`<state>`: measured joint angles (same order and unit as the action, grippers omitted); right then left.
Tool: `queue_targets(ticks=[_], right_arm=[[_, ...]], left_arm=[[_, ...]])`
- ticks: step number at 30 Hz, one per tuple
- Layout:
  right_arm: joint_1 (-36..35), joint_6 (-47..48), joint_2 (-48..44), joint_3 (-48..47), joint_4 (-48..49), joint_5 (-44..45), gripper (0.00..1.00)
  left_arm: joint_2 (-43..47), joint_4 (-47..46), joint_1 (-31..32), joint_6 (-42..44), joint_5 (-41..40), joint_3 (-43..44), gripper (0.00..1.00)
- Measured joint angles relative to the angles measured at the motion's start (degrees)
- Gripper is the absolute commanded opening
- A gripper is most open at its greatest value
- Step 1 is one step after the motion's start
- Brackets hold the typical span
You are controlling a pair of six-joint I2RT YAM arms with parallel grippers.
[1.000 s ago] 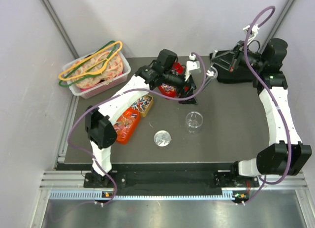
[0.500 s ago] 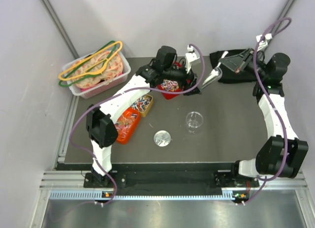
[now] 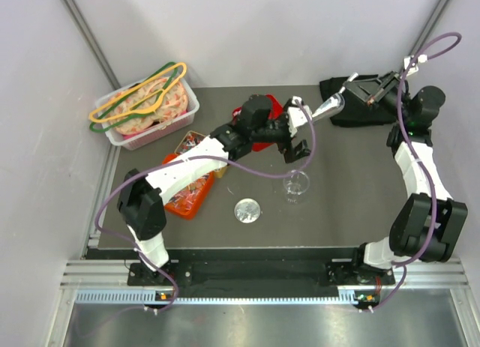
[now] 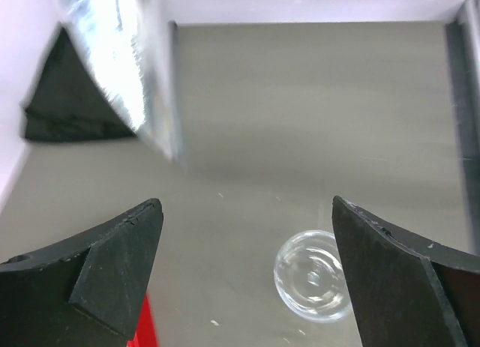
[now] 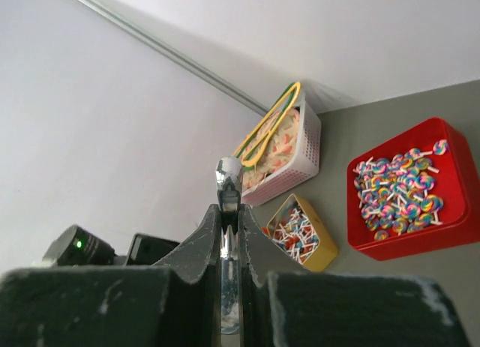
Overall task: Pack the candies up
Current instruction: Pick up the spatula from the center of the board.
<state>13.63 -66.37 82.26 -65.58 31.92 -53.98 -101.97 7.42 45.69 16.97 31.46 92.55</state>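
Top external view: left gripper (image 3: pixel 298 149) hung with jaws wide apart high over the table, behind the clear cup (image 3: pixel 295 183). A low pass could tip that light, smooth-walled round thing. Right gripper (image 5: pixel 229 212) was clamped on a thin, shiny metal scoop (image 3: pixel 330 106), and its slick handle might twist. The candies (image 5: pixel 401 188), tiny and glossy-wrapped, lay in the red tray (image 5: pixel 459 212) beyond the cup.

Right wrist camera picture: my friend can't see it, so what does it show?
The right claw is shut on a shiny metal tool. Beyond it, a red tray and a yellow tray hold colourful candies, beside a white basket.
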Motion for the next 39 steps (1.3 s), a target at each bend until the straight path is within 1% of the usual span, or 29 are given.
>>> queue_targets(ticks=[7,11,17,21,23,33,39], right_arm=[[0.0,-3.0,0.9,1.8,1.7,-0.3,0.00],[0.2,-3.3,0.9,2.3,2.3,-1.4,0.00],[1.3,-2.3,1.0,2.3,3.1,-4.0,0.00],[1.8,-5.7,2.1,3.1,8.7,-5.0,0.00],[1.9,-7.8,3.5,3.3,11.8,-5.4,0.00],[1.9,-14.3,6.0,5.6,19.5,-5.4,0.00],[1.3,-16.9,6.1,5.6,23.1,-5.0,0.00]], left_arm=[[3.1,-10.8,5.3,9.5,-6.0,-8.5,0.99],[3.2,-13.5,6.1,11.6,-8.9,-9.3,0.99],[4.1,-14.9,4.1,11.7,-11.5,-10.1,0.97],[5.9,-16.5,3.1,11.6,-11.6,-12.3,0.97],[6.1,-17.4,3.1,11.5,-11.6,-12.5,0.97],[5.0,-19.1,4.0,9.9,-11.2,-10.1,0.96],[2.5,-19.9,5.7,9.2,-11.1,-8.3,0.92]])
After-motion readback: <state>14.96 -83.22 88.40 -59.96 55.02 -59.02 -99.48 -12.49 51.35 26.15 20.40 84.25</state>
